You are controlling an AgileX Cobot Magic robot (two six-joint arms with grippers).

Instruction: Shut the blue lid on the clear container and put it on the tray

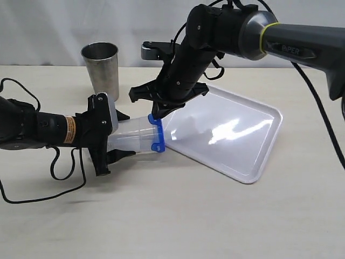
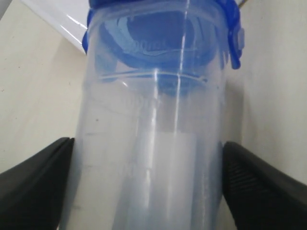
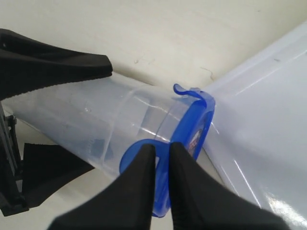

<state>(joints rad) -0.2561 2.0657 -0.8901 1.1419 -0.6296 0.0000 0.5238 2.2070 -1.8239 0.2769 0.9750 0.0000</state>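
The clear container (image 1: 132, 139) lies tipped on its side above the table, its mouth toward the tray (image 1: 259, 162). My left gripper (image 1: 123, 136) is shut on its body, one finger (image 2: 33, 187) on each side of the container (image 2: 148, 158). The blue lid (image 1: 157, 134) sits on the container's mouth, with one flap (image 3: 189, 93) sticking outward. From above, my right gripper (image 1: 156, 116) reaches down, and its fingertips (image 3: 161, 148) pinch the edge of the blue lid (image 3: 199, 124). The lid (image 2: 163, 43) shows through the clear wall.
A grey metal tumbler (image 1: 101, 67) stands upright at the back left, behind the left arm. The white tray's near corner (image 3: 268, 129) lies just beyond the lid. Black cables (image 1: 32, 189) trail on the table by the left arm.
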